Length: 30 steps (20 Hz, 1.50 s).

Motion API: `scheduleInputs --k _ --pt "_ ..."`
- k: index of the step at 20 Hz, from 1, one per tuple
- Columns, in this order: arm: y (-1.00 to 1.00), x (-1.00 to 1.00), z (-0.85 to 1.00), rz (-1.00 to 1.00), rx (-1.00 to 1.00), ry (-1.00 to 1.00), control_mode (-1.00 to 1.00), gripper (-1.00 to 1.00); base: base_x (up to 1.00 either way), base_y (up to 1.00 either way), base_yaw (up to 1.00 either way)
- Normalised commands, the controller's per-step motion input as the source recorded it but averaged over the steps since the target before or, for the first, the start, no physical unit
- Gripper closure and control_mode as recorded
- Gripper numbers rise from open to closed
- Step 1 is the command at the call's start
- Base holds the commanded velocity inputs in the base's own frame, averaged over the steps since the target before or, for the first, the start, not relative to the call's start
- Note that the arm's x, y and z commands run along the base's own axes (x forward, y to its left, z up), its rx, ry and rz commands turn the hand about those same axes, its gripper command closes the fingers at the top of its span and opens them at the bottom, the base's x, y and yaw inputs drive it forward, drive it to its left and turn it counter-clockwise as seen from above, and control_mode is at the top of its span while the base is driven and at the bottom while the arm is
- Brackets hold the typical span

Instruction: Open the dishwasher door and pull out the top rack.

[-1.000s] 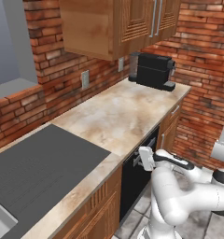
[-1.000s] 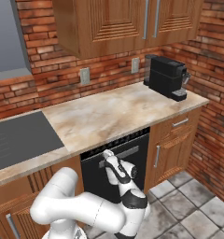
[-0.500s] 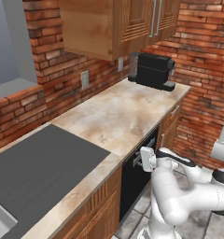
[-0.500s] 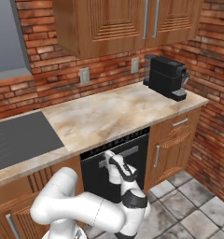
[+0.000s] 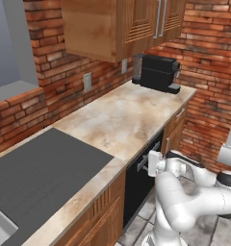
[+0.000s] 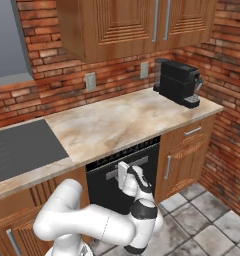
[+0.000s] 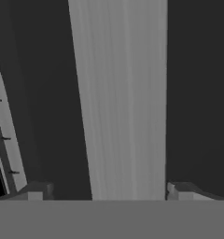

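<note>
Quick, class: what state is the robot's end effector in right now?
End effector: open, fingertips either side of the handle on the dishwasher door, not yet closed on it.

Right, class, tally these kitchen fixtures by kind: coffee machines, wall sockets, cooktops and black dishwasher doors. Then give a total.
Coffee machine: 1
Wall sockets: 2
Cooktop: 0
Dishwasher door: 1
Total: 4
</note>
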Motion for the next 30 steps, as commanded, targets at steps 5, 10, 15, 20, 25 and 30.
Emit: scheduleInputs --k 5,10,15,20,25,30 --pt "-0.14 0.36 -0.44 0.01 0.15 -0.07 -1.0 -1.0 0.0 0.0 0.0" --pt "-0.06 0.34 -0.51 0.0 0.07 -0.03 -1.0 -1.0 0.0 0.0 0.0" --pt "0.0 0.38 -0.61 0.0 0.05 0.0 -1.0 -1.0 0.0 0.0 0.0" --pt "0.0 0.35 -0.68 0.0 0.02 0.0 -1.0 -1.0 0.0 0.0 0.0" --pt "0.0 0.42 -0.67 0.0 0.02 0.0 -1.0 -1.0 0.0 0.0 0.0" --pt "0.0 0.51 -0.66 0.0 0.01 0.0 -1.0 -1.0 0.0 0.0 0.0"
